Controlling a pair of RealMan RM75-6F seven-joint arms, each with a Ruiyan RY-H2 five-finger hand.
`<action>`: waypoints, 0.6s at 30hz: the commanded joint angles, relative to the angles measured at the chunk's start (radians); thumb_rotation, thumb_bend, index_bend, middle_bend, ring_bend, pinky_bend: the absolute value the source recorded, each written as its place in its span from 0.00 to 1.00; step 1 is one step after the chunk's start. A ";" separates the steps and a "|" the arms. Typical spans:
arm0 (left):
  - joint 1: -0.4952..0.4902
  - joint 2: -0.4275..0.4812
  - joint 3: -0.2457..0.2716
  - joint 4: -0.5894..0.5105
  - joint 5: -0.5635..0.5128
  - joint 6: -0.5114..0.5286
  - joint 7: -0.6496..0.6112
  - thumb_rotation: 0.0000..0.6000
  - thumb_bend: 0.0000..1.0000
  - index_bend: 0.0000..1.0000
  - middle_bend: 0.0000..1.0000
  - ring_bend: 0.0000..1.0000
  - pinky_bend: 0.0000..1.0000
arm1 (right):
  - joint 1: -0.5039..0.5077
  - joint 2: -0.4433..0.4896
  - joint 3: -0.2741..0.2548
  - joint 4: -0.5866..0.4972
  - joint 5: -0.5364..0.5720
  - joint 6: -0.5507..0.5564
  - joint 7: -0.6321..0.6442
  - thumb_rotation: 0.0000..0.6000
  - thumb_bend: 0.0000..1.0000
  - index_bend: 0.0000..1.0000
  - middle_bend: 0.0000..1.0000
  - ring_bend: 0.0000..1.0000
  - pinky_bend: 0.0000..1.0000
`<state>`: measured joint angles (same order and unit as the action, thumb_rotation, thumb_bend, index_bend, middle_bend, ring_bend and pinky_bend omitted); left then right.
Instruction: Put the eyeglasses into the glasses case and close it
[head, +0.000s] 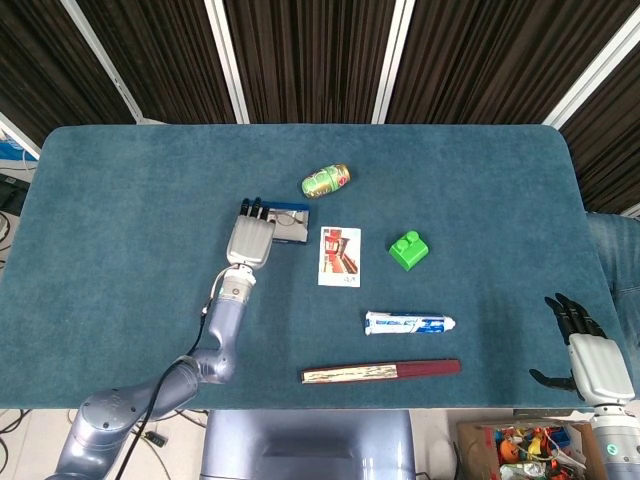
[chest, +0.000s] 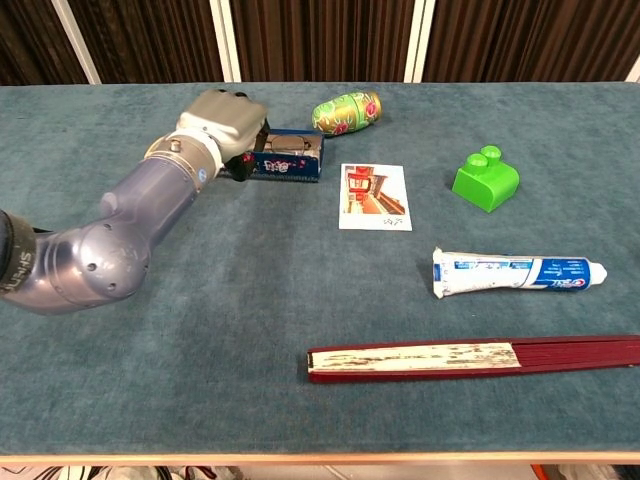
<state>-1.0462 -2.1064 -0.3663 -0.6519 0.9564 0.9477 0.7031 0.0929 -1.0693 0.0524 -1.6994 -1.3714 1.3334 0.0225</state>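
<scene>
Teal table (head: 120, 200): one glasses case (chest: 287, 157) under left hand (head: 250, 238), grip unclear; right hand (head: 590, 358) fingers spread.

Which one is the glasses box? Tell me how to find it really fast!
Look at the far middle of the blue table, where the robot's left hand reaches. The glasses case sits right beside that hand, just in front of the green egg-shaped toy and left of the photo card. It is the only small dark-blue box, open on top.
</scene>
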 joint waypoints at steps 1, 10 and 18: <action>0.046 0.045 0.013 -0.074 -0.006 0.018 0.025 1.00 0.47 0.57 0.23 0.08 0.12 | 0.000 0.001 0.000 -0.001 -0.001 0.001 0.001 1.00 0.10 0.05 0.00 0.04 0.18; 0.145 0.165 0.041 -0.314 -0.068 0.055 0.126 1.00 0.47 0.57 0.22 0.08 0.12 | -0.001 0.002 -0.002 -0.001 -0.007 0.003 0.003 1.00 0.10 0.05 0.00 0.04 0.18; 0.187 0.213 0.060 -0.453 -0.121 0.104 0.199 1.00 0.47 0.57 0.22 0.08 0.12 | 0.000 0.001 -0.002 0.000 -0.007 0.003 0.000 1.00 0.10 0.05 0.00 0.04 0.18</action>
<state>-0.8713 -1.9059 -0.3142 -1.0821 0.8494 1.0353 0.8849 0.0926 -1.0685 0.0508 -1.6996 -1.3783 1.3361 0.0223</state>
